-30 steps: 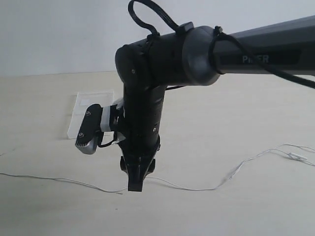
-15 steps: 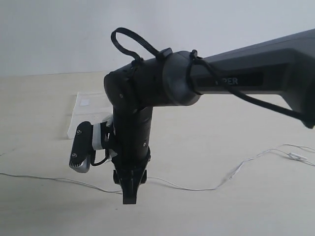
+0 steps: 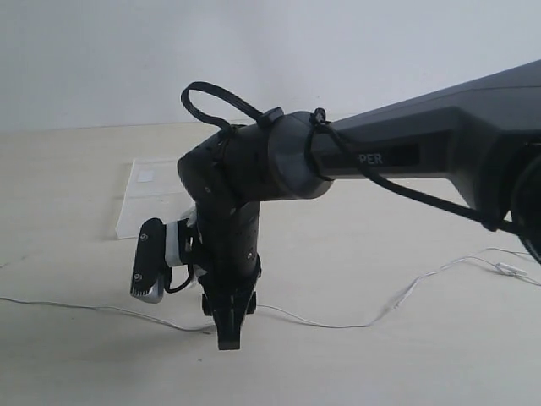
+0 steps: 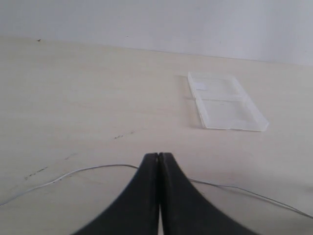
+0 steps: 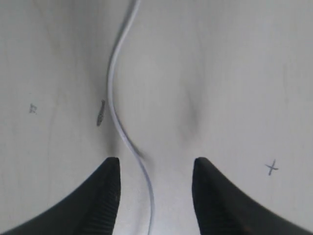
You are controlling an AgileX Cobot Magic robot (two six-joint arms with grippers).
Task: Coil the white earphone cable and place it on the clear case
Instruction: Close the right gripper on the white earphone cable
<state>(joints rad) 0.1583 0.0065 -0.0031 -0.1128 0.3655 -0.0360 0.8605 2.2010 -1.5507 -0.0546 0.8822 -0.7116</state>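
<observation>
"Straddling the cable (image 5: 115, 98), is it, that right gripper (image 5: 154, 164)?" Mia asks.

"Yes," says Tom. "It stands spread, one jaw on each side of the wire, tips down at the table (image 3: 380, 254), nothing pinched. I'd judge it is set that way so a plain squeeze catches a strand too thin to scoop."

"Where is that against the case (image 3: 152, 190)?"

"On the camera's side of the case, apart from it. The cable lies loose across the table, passing in front of the case without touching it. It then runs well away from it and forks into finer strands. There's no coil at all, so I'd say the task is barely begun."

"The left gripper (image 4: 159, 159)?"

"Pressed together, holding nothing. The cable crosses just past its tips and the case lies beyond. Probably it waits for slack to gather."

"What's it all made of?"

"The cable is a hair-thin, limp white wire lying in soft waves. It should bend readily and slip easily. The case is a flat, clear, hard plastic rectangle with two panels, a crease between them and a whitish patch near one corner. A flat top like that should take a coil, though springy loops could slide off. The table is pale, matte and wood-toned. The jaws are black, smooth and tapered."
</observation>
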